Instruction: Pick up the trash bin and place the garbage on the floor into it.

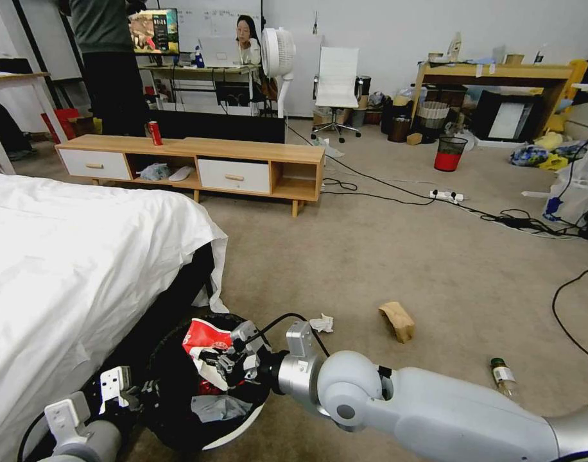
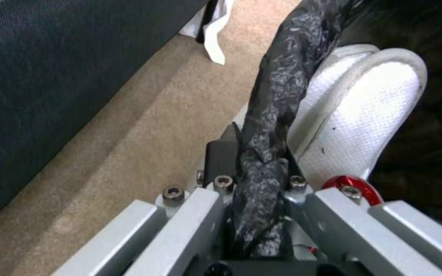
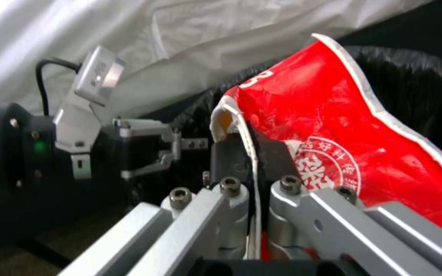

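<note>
A: Right gripper (image 3: 254, 153) state?

B: Pressed together on the edge of the red-and-white wrapper (image 3: 343, 145); thin white edge pinched between the dark pads (image 3: 228, 153); wrapper's long axis ran up and away from the claw, free corner pointing up; the whole thing hung over the mouth of the trash bin (image 1: 239, 431).

A: Left gripper (image 2: 259, 161)?

B: Clamped on the bin's rim, pinching the folded black bag (image 2: 282, 84) against it; white plastic wall just beside the fingers (image 2: 222, 155); in the head view it sat at the bin's left side, close to the bed (image 1: 69, 269).

A: Bin itself?

B: Mouth faced up, tilted a bit toward the camera; sat right beside the bed's dark base under the hanging white sheet; red litter and a grey crumple were already inside; can't tell if it was resting on the floor (image 1: 371, 256) or lifted.

A: What else was out on the carpet?

B: Crumpled tissue (image 1: 321, 323) just beyond the bin; brown paper bag (image 1: 398, 321) further right, lying on its side, long axis angled away; small bottle (image 1: 502, 378) near the right arm, cap pointing away from the robot.
</note>
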Available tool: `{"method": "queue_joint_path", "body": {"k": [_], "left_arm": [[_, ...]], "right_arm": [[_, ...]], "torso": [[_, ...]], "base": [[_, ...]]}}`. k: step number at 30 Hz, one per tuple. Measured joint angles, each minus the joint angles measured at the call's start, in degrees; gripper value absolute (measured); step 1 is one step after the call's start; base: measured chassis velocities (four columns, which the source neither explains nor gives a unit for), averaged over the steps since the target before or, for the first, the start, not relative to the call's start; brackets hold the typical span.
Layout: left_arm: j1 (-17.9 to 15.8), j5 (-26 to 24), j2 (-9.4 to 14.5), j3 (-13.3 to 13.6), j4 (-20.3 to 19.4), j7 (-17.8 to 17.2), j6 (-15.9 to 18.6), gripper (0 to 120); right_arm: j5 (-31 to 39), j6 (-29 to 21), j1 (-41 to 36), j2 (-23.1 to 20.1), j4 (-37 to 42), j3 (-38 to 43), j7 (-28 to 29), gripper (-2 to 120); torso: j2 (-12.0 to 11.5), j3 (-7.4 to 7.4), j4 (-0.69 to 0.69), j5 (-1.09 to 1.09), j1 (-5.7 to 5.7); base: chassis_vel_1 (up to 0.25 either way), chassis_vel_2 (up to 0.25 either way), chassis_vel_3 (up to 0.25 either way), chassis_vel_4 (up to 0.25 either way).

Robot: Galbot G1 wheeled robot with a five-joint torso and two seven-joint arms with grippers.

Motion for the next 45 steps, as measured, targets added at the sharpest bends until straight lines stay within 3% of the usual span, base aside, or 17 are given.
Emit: {"method": "queue_joint_path", "body": {"k": [21, 24, 27, 45], "left_arm": [[0.19, -0.15, -0.38, -0.03, -0.31, 0.00, 0.00, 2], [0.33, -0.16, -0.40, -0.11, -0.35, -0.01, 0.00, 2], [0.44, -0.13, -0.40, -0.25, -0.38, -0.01, 0.00, 2], [0.76, 0.05, -0.45, -0.45, -0.50, -0.04, 0.00, 2]], "right_arm": [[-1.94, 1.03, -0.66, 1.02, -1.55, -1.93, 0.60, 2], [-2.22, 1.08, -0.76, 1.19, -1.63, -1.93, 1.01, 11], [-2.34, 1.09, -0.75, 0.93, -1.18, -1.50, 1.15, 28], [-2.28, 1.35, -0.50, -0.13, 1.25, 1.32, 1.27, 88]], "torso": [[0.00, 0.00, 0.00, 0.00, 0.00], [0.00, 0.00, 0.00, 0.00, 0.00], [0.00, 0.00, 0.00, 0.00, 0.00], [0.02, 0.00, 0.00, 0.00, 0.00]], "base": [[0.000, 0.000, 0.000, 0.000], [0.000, 0.000, 0.000, 0.000], [0.000, 0.000, 0.000, 0.000], [0.000, 0.000, 0.000, 0.000]]}}
